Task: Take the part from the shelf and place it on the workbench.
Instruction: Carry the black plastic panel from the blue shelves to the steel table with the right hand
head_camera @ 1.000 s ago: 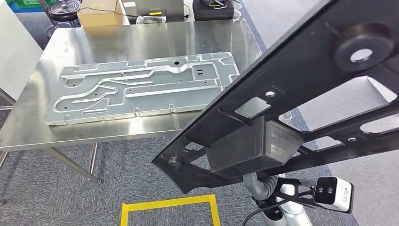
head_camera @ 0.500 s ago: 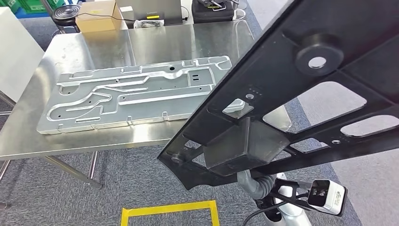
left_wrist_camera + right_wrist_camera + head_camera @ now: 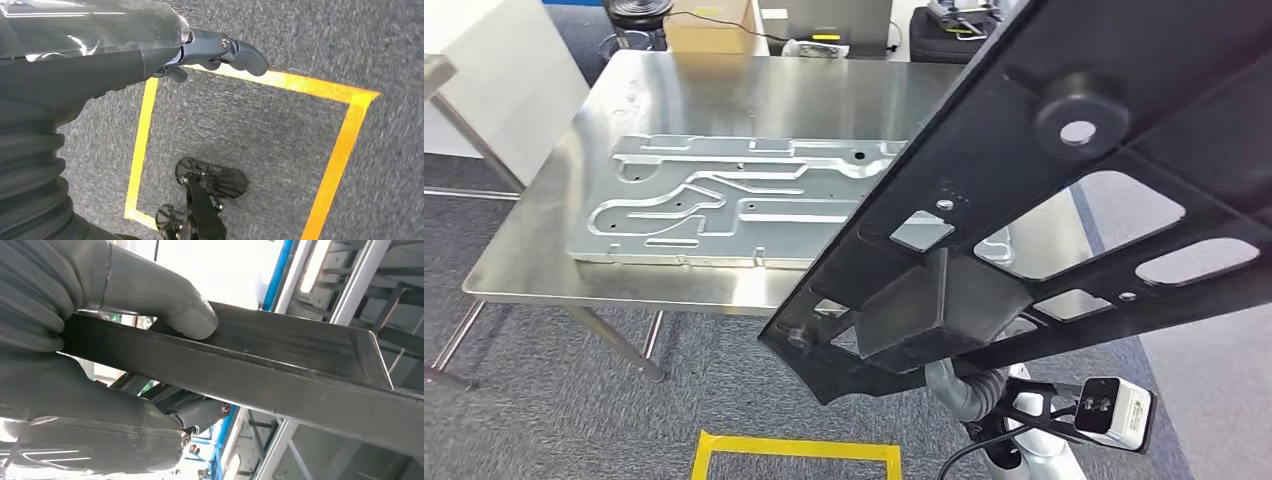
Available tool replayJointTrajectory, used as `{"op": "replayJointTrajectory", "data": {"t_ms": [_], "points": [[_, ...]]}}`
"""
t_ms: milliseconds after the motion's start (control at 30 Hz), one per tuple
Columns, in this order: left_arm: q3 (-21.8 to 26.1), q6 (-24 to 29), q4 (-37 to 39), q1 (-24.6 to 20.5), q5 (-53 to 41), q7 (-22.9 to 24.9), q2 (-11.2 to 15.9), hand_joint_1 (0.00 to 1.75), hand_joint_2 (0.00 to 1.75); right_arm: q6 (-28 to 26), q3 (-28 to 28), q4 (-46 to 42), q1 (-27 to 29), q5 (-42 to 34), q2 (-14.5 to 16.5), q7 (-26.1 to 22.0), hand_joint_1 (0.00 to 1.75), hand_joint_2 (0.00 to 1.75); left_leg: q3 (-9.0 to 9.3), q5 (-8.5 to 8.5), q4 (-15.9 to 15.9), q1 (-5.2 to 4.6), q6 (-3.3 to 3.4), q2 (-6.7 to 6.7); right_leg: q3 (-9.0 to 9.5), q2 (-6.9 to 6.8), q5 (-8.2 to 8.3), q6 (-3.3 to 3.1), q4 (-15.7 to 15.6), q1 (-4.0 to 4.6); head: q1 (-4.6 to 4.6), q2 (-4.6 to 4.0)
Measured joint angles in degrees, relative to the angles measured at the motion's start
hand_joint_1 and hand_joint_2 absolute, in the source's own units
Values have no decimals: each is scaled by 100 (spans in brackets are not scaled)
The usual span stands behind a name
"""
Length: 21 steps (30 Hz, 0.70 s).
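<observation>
- Far left of the head view was the steel worktop [image 3: 544, 262], standing on grey carpet. Most of its surface was taken up by a big silver machined plate [image 3: 724, 200] lying flat, with grooves and slots cut into it.
- At the back edge of the worktop sat a cardboard box [image 3: 709, 30] and some dark gear, well away from the near edge.
- On the floor in front there was a yellow tape square [image 3: 794, 455], which looked to me like a standing marker for the robot.
- The left robot hand [image 3: 220, 50] hung down at the side over that tape square, gripping nothing, fingers loosely curled. I couldn't say for sure whether that counts as relaxed or clenched, the view was too partial.
- The task's thing, the black frame part [image 3: 1064, 180], ran diagonally across the right half of the head view, up in the air and tilted, its lower end near the middle of the worktop's front edge but not resting on anything.
- The right robot hand [image 3: 75, 340] was grasping the black frame part, thumb pressed on one face of a flat bar and the fingers wrapped round the other side. Clamping it from both faces like that was probably how one hand kept such a long piece from swinging.
- My read: carry stage, part off the shelf, not set down yet. The silver plate hogged the worktop, so finding a free spot could be awkward.
</observation>
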Motion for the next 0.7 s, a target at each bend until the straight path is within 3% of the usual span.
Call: {"op": "replayJointTrajectory", "data": {"t_ms": [33,67,133,200,267,367,400,500,533,567,633,700], "points": [[0,1,0,7,1,2,0,0,175,-4,1,18,1,-39,-10,10,175,175,33,-25,2,-1,1,-44,-111,5,101,3,68,-6,0,0],[0,3,0,15,2,4,-2,0,175,-7,1,37,-1,-73,-20,12,175,175,78,-55,4,-2,-7,-84,-109,6,313,-1,-93,-11,0,0],[2,14,0,23,15,9,-10,0,175,0,1,69,-14,-115,-37,3,175,175,166,-128,9,-5,-41,-142,121,28,838,-39,-828,-16,1,0],[7,28,0,14,37,12,-18,0,175,13,3,101,-37,-141,-50,-19,175,175,192,-186,22,-12,-100,-174,301,65,1075,-90,-1378,4,1,0],[10,34,0,13,50,11,-21,0,175,16,7,133,-58,-156,-59,-57,175,175,194,-212,6,-8,-166,-182,326,84,1050,-138,-1488,26,0,0],[13,31,0,15,54,-3,-22,0,175,-2,7,160,-83,-164,-73,-155,175,175,161,-336,164,-1,-264,-107,427,60,1030,-231,-1574,-17,-1,0],[13,29,0,10,55,-8,-23,0,175,-14,7,161,-88,-157,-76,-197,175,175,41,-458,423,6,-298,-67,471,43,1017,-261,-1602,-28,-1,0],[15,18,0,17,76,-11,-22,0,175,-95,5,145,-48,-69,-98,-358,175,175,-577,-822,1507,39,-374,-9,551,7,947,-295,-1608,-19,-1,0],[18,13,0,29,89,-11,-22,0,175,-129,3,118,-12,-20,-112,-400,175,175,-687,-782,1633,46,-385,0,584,3,919,-291,-1608,-18,-1,0],[22,8,0,40,100,-12,-21,0,175,-168,1,84,21,27,-127,-426,175,175,-684,-625,1526,52,-388,9,624,2,890,-284,-1607,-19,-1,0],[28,3,0,46,105,-19,-20,0,175,-237,-10,30,26,92,-147,-438,175,175,-411,-148,798,59,-367,38,713,2,828,-258,-1607,-20,-1,0],[28,6,0,29,101,-34,-19,0,175,-299,-72,46,-116,99,-154,-440,175,175,-150,92,182,39,-311,58,752,14,782,-208,-1589,2,-1,0]]}}
